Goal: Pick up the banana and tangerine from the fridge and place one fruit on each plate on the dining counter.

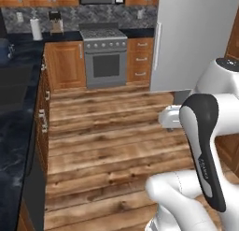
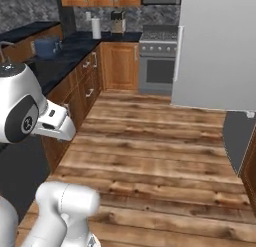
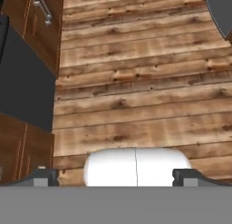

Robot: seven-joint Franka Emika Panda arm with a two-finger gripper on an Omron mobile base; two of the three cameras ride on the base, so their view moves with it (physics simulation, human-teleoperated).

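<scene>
While the gripper hangs over bare wood floor, its fingertips stand spread wide with nothing between them. Ahead of the fingers, well apart, the fridge stands with its door open. Banana, tangerine and plates cannot be located. Beyond the fingers, to the left, a stove stands against the far wall.

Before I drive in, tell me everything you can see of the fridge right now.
The fridge is a tall, plain pale-grey box with smooth, matte-looking doors. One is swung open, but nothing inside shows. A long, slim vertical handle runs down its left edge. It stands on the wooden floor at the right of the kitchen, next to the narrow drawer cabinet beside the stove. Its top runs out of both base views. Nothing is touching the doors, and the arm is well short of it.
</scene>
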